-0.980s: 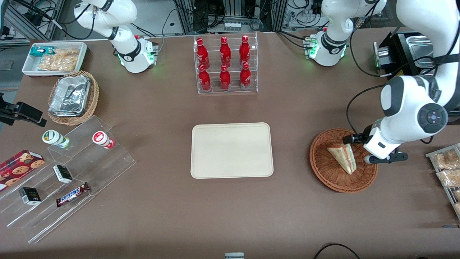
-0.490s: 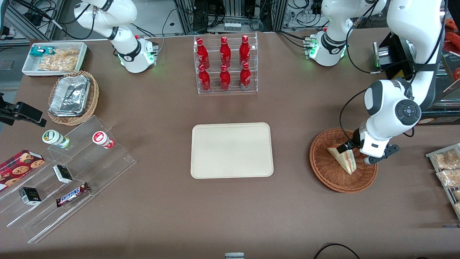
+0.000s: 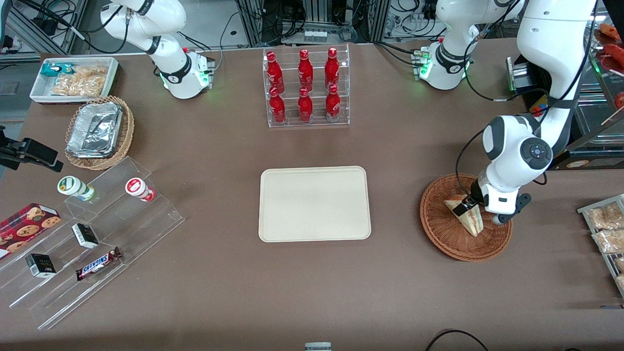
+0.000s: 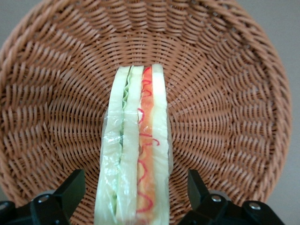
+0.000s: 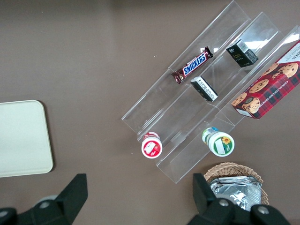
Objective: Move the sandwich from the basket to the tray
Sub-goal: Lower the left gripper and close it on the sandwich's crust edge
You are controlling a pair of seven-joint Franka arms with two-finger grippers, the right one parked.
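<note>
Left wrist view shows the gripper with its jaws wide, one finger on each side of the sandwich and not yet touching it. The sandwich stands on edge in the wicker basket. Compared with a second ago, in the front view the gripper has lowered towards the wedge. I judge that closing comes next; the tray is still empty.
</note>
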